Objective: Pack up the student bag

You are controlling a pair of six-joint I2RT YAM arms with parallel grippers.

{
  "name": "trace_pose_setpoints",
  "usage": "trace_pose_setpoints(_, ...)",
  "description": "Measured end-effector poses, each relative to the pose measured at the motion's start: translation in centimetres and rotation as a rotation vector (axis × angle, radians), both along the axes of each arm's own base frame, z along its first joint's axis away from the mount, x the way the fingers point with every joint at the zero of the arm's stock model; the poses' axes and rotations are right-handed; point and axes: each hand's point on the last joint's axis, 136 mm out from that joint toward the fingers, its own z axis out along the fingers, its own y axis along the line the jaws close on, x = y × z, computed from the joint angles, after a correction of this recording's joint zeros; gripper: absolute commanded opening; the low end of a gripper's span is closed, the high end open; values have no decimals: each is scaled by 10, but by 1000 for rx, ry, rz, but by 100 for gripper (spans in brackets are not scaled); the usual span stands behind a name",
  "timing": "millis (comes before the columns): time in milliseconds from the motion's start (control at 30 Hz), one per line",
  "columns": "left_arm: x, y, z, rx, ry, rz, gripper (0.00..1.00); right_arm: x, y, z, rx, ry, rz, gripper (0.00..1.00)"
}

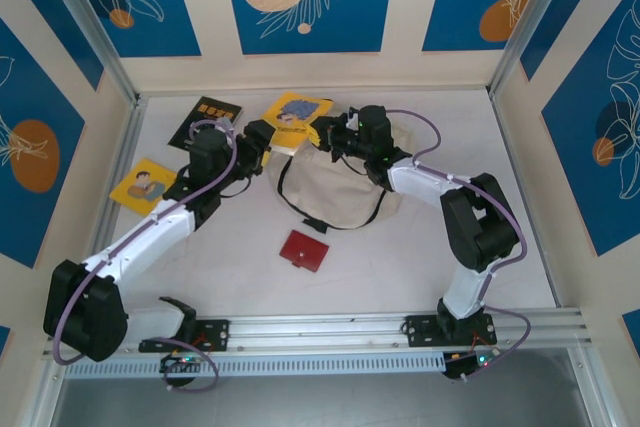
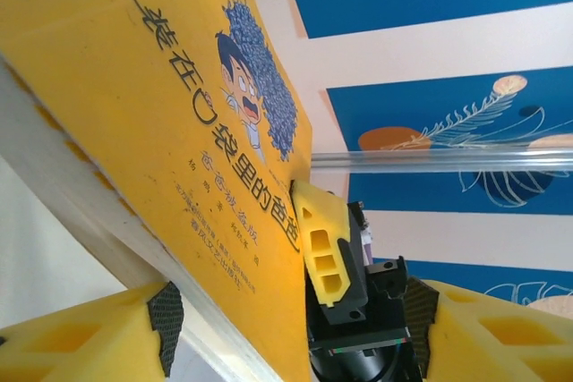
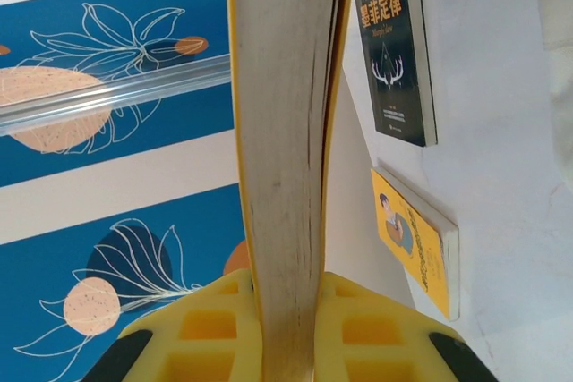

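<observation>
Student bag (image 1: pixel 335 187) lies on the far half of the worktop, near the middle. Right fingers (image 3: pixel 358 328) are shut tight on a yellow book (image 2: pixel 134 114), holding it up. Left fingers (image 2: pixel 54 337) are spread wide, with the book between them.

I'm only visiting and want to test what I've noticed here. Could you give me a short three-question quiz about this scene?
1. True or false: the right gripper is clamped on the yellow book.
2. Which lies nearest the arms' bases? A the red wallet; B the black book; C the student bag.
3. How many books lie flat on the table?
Key: 1 true; 2 A; 3 two.
</observation>
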Motion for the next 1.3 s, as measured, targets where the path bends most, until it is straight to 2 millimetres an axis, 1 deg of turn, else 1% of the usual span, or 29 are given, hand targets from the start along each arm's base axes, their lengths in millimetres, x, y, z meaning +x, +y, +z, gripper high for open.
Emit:
trace_pose_setpoints(133,-1,1,-3,-4,6,17,74,0,0,1,-2,-4,-5,2)
trace_pose_setpoints(267,-7,4,-6,-8,14,31,78,-1,0,2,-2,-12,3,2)
trace_pose_setpoints(433,-15,1,-19,-23,51,34,83,-1,1,9,27,-30,16,1)
trace_pose_setpoints(567,-12,-2,-23,-30,58,34,83,-4,2,14,57,-30,39,1)
trace_pose_setpoints(667,-6,-4,-29,-26,67,45,83,-9,3,11,71,-15,54,1)
trace_pose_setpoints(733,-1,-5,-33,-21,71,52,78,-13,3,7,77,4,64,1)
trace_pose_setpoints(800,5,-6,-33,-24,68,67,69,-17,3,3,80,22,74,1)
trace_pose_setpoints(967,10,-2,-30,-26,49,102,39,-22,3,-6,80,51,82,2)
trace_pose_setpoints(1033,10,-2,-30,-19,48,110,25,-23,2,-8,79,58,81,8)
trace_pose_setpoints(1067,10,-1,-31,-17,50,116,17,-24,1,-8,80,57,81,15)
trace_pose_setpoints(1100,9,-1,-31,-14,51,121,11,-24,1,-8,80,56,81,25)
trace_pose_setpoints(1167,6,-1,-31,-3,55,118,2,-26,-2,-10,71,48,88,45)
trace_pose_setpoints(1233,3,-1,-31,21,59,116,0,-31,-3,-11,48,27,114,68)
trace_pose_setpoints(1267,2,1,-33,38,64,116,0,-33,-6,-13,22,20,128,78)
trace_pose_setpoints(1300,1,2,-34,55,67,117,0,-35,-10,-16,-20,16,140,81)
